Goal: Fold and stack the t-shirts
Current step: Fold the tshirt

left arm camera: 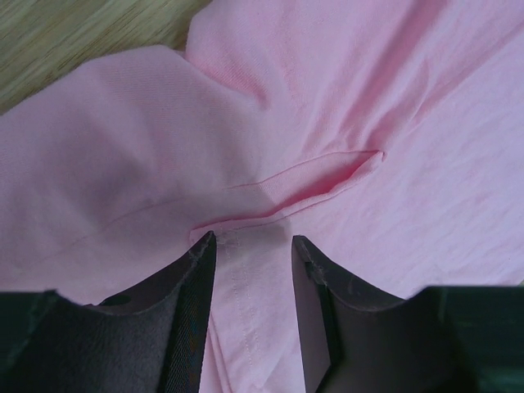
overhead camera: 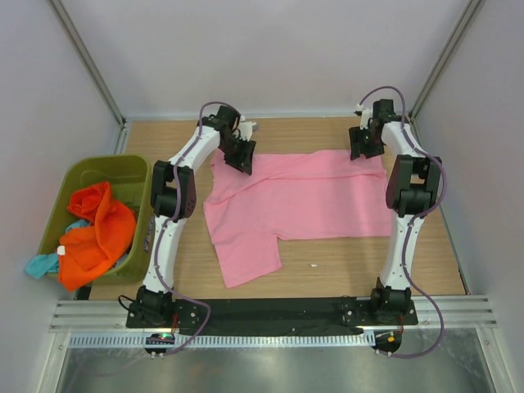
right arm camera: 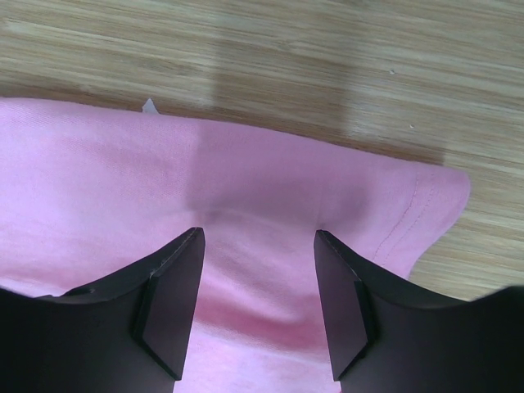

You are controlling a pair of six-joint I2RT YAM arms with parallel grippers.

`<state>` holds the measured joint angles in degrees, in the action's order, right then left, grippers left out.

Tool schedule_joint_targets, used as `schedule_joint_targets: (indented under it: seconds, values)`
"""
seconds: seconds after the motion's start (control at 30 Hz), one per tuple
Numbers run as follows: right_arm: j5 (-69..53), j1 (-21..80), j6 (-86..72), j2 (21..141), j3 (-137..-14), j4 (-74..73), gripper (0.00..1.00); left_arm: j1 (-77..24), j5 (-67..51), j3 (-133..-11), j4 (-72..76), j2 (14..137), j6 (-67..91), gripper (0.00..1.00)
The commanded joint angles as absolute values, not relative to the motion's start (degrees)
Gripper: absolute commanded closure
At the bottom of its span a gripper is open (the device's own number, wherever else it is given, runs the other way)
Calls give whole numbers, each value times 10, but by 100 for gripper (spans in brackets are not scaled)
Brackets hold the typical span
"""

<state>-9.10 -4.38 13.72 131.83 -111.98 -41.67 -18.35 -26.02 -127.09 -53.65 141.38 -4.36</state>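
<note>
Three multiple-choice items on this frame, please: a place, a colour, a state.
1. The olive-green plastic bin stands: A) at the wooden table's left side B) at its right side C) at its middle.
2. The cloth t-shirt spread on the table is: A) orange B) bright pink C) teal.
3. Jaws of the left tool and right tool: A) both shut B) both apart over the t-shirt C) one shut.
Answers: 1 A, top view shows it left; 2 B, pink in every view; 3 B, each wrist view shows a gap.

White arms (overhead camera: 161,246), black grippers (left arm camera: 252,244), purple cables (overhead camera: 214,104)
</note>
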Motion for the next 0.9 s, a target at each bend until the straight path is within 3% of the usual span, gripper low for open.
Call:
schedule_joint_targets:
  seconds: [0.0,0.2,0.87]
  values:
    - [-86,-38,145,1313,-1126,-406,38,-180,-252,-1292,-535,1404,-33,58]
    - [-82,-37,147,1315,-1123,-404,38,-174,-200,-1281,-519,1370,-36,59]
    - [-74,-33,154,1311,-1122,-403,38,-175,-259,-1264,-536,1382,-29,67]
